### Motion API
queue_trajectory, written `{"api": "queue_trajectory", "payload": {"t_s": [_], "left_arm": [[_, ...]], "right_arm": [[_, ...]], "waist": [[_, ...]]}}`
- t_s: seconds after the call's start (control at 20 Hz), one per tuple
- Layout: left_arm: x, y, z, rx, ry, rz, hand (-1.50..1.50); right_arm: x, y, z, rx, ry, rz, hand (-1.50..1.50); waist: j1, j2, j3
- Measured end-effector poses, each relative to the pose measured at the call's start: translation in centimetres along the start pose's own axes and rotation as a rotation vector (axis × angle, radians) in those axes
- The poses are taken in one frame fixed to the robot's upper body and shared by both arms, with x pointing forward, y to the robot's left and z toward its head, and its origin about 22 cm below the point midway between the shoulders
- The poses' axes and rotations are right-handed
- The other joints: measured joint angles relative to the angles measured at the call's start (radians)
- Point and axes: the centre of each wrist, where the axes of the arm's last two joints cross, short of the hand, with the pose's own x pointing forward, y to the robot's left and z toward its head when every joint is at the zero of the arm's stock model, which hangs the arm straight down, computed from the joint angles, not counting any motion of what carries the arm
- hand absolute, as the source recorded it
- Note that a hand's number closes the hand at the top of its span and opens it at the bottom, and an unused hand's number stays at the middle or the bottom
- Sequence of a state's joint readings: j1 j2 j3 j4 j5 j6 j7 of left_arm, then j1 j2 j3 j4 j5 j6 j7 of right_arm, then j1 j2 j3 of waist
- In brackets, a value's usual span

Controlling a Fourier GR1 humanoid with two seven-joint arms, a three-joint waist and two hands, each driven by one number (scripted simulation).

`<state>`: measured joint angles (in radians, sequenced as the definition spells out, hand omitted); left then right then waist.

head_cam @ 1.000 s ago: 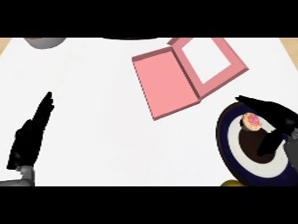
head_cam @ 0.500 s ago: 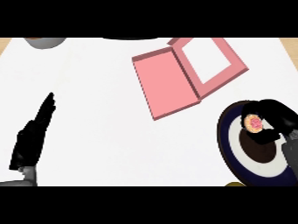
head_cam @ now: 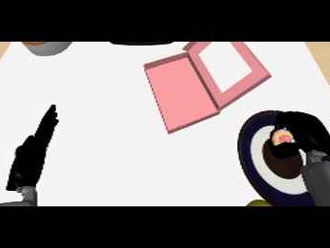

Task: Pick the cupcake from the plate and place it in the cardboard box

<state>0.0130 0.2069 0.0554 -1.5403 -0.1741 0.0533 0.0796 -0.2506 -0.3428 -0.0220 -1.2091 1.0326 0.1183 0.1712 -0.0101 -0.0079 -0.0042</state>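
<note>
My right hand [head_cam: 307,133] is curled round the cupcake [head_cam: 282,138], fingers arched over its far and right sides, so only its pink top and pale rim show. The cupcake sits at the far part of the plate [head_cam: 251,150], a dark-rimmed round plate with a white ring and dark middle, which lies at the table's [head_cam: 125,145] near right, its right side running under my forearm and out toward the right edge. Left and far of the plate, a strip of bare white table apart, lies the pink cardboard box [head_cam: 182,94], open, its lid [head_cam: 228,70] folded toward the far right. My left hand [head_cam: 30,155] rests at the near left, fingers straight, pointing far. A bowl [head_cam: 46,47] shows at the far left edge.
</note>
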Motion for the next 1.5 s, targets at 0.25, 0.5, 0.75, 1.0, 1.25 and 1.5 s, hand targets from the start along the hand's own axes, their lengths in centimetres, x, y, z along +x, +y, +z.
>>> {"api": "queue_trajectory", "payload": {"t_s": [0.25, 0.5, 0.75, 1.0, 1.25, 1.5], "left_arm": [[0.2, 0.0, 0.1, 0.0, 0.0, -0.004, 0.0], [0.7, 0.3, 0.0, 0.0, -0.005, 0.001, 0.0], [0.7, 0.1, 0.1, 0.002, -0.005, 0.003, 0.0], [0.6, 0.0, 0.1, -0.006, -0.008, 0.004, 0.0], [0.9, 0.0, 0.2, -0.01, -0.013, 0.004, 0.0], [1.3, -1.1, -0.3, -0.016, -0.009, 0.008, 0.0]], "right_arm": [[2.2, -0.8, 2.7, -0.096, 0.123, 0.007, 1.5], [3.8, -3.3, 5.5, -0.197, 0.166, -0.005, 1.5], [5.8, -7.3, 7.1, -0.317, 0.022, -0.17, 1.5], [8.7, -10.0, 8.3, -0.411, -0.165, -0.345, 1.5], [12.2, -13.1, 8.9, -0.447, -0.279, -0.431, 1.5], [15.7, -15.2, 7.8, -0.437, -0.319, -0.457, 1.5]], "waist": [[0.0, 0.003, 0.002], [0.002, 0.004, 0.003], [0.002, 0.004, 0.004], [0.009, 0.005, 0.004], [0.015, 0.006, 0.004], [0.016, 0.008, 0.004]]}}
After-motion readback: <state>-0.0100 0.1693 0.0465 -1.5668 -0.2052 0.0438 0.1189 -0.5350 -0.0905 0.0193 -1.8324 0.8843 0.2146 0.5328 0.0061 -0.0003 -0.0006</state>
